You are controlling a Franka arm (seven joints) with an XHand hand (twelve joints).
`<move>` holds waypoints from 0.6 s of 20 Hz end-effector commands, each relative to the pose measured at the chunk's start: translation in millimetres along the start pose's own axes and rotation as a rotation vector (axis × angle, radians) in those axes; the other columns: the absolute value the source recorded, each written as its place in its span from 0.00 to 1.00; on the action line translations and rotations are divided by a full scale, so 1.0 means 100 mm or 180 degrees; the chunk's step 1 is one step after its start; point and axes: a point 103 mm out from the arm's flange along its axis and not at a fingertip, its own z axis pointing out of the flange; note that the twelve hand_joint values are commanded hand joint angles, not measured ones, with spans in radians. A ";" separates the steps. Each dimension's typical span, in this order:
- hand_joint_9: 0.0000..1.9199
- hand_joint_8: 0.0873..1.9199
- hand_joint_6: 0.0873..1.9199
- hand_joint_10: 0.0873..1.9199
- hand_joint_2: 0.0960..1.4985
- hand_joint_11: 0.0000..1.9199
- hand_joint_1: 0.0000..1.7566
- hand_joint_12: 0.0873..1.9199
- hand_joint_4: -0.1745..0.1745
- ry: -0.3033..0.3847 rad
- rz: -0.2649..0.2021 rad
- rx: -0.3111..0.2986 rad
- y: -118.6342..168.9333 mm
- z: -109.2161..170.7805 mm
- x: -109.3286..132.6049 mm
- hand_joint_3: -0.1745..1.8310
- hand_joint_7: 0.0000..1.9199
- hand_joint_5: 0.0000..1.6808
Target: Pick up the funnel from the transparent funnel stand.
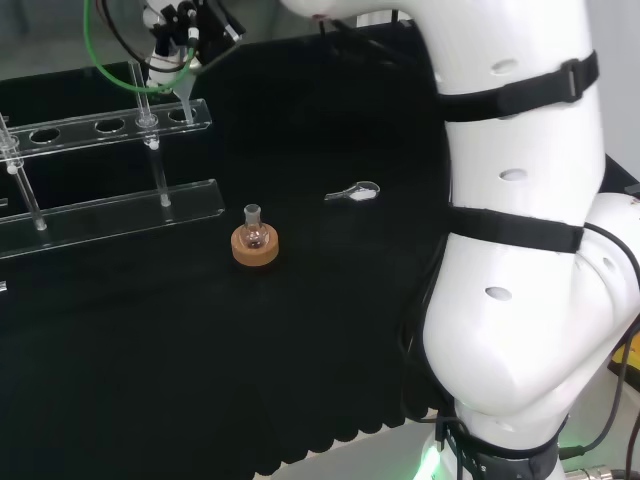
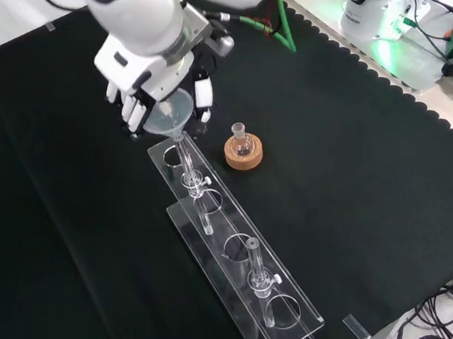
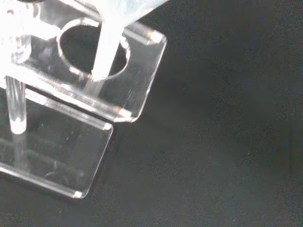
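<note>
Robot hand (image 2: pixel 155 82) sits at 11 o'clock in the front view, fingers curled round the funnel (image 2: pixel 170 113) cone, holding it. Funnel stem points down into the end hole of the transparent funnel stand (image 2: pixel 250 280), at the stand's end nearest the arm; I can't tell if the stem tip has cleared the top plate. Wrist view puts the stem (image 3: pixel 105 45) inside that round hole, close to the plate's corner edge.

Open room: bare black cloth of the tabletop (image 2: pixel 366 200) from 2 to 5 o'clock of the stand in the front view, and a wide bare strip at 9 o'clock. Scalloped cloth edge runs down the right side of the front view.

Counts: 1 funnel, 1 stand with 2 plates and 2 upright posts, 1 small flask (image 2: pixel 241 140) on 1 cork ring (image 2: pixel 244 153), just beside the stand at 3 o'clock of the funnel, not touching.

View differences: head view shows a small clear spoon-like piece (image 1: pixel 355 192) at 2 o'clock of the flask, well apart from it. Front view shows the finger wrap on the cone. In the head view the robot hand (image 1: pixel 185 30) is at 11 o'clock, over the stand's right end.
</note>
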 end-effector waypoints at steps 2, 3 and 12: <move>0.71 0.37 0.35 0.18 0.47 0.50 0.45 0.51 0.32 -0.0048 0.0127 -0.0257 -0.33 -0.26 -0.21 0.36 0.54 0.56; 0.71 0.37 0.35 0.18 0.47 0.50 0.46 0.50 0.32 -0.0048 0.0140 -0.0263 -0.37 -0.27 -0.23 0.36 0.54 0.57; 0.72 0.38 0.35 0.17 0.47 0.51 0.46 0.49 0.31 -0.0022 0.0315 -0.0388 -1.00 -0.38 -0.47 0.36 0.54 0.57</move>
